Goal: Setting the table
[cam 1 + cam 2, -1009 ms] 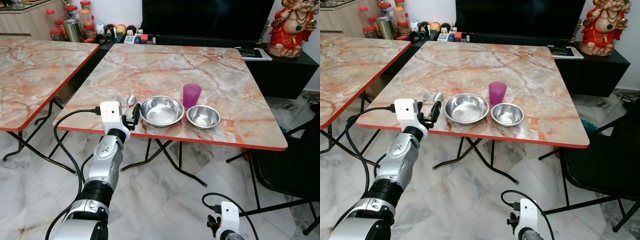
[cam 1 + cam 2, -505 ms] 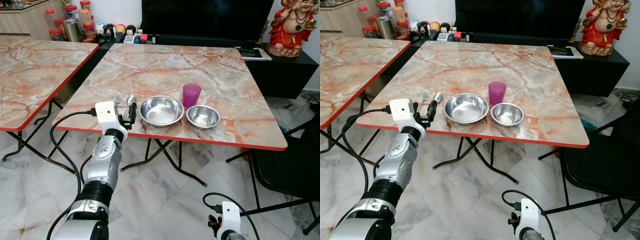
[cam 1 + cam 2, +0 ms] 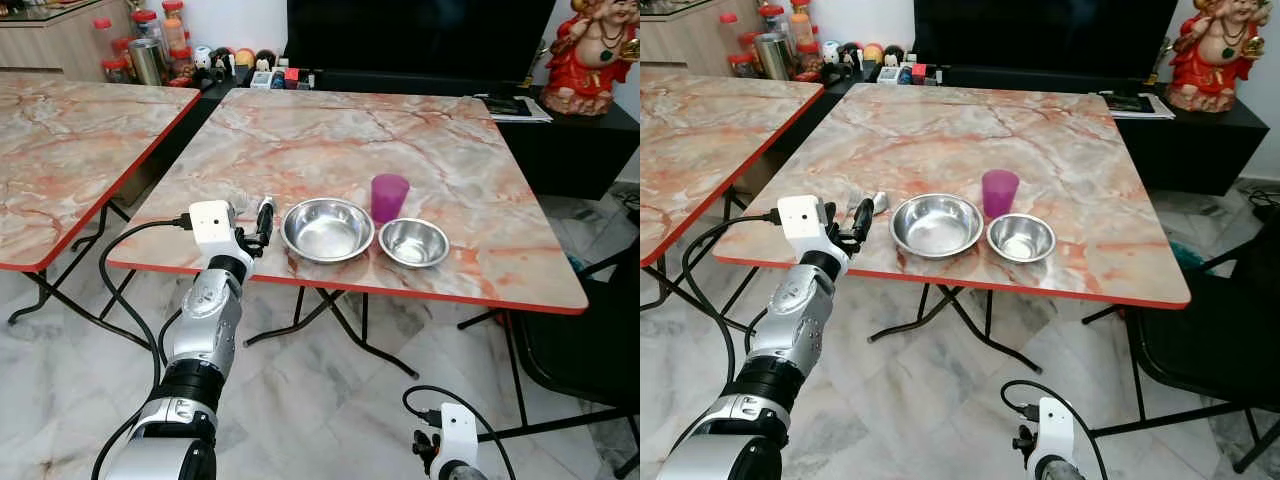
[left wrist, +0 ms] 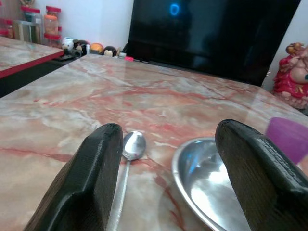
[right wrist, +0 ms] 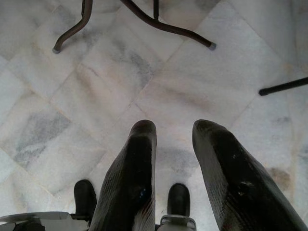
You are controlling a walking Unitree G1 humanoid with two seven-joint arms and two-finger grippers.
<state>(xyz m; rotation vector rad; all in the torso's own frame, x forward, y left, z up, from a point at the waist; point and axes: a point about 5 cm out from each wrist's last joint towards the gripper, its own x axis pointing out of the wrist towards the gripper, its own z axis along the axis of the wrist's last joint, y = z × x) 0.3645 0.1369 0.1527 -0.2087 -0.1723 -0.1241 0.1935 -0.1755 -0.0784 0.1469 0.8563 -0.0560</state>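
The marble-patterned bench (image 3: 330, 140) with its red edge carries the tableware along its near edge, around the middle. A second bench (image 3: 70, 130) of the same pattern stands just beside it on the left, and a dark chair (image 3: 590, 340) stands at the right side over the pale tiled floor (image 3: 330, 400). On the bench, the large steel bowl (image 3: 326, 229) sits near the near edge, with the small steel bowl (image 3: 413, 242) just beside it on the right and the purple cup (image 3: 389, 197) just behind the gap between the two. The spoon (image 4: 130, 159) lies left of the large bowl, and a fork (image 3: 854, 205) lies left of the spoon. The left gripper (image 3: 258, 222) is raised at the near edge, its fingers (image 4: 91, 178) apart, with the spoon and the rim of the large bowl between them and nothing held. The right gripper (image 5: 171, 159) hangs low over the floor, its fingers (image 5: 132, 178) slightly apart and empty.
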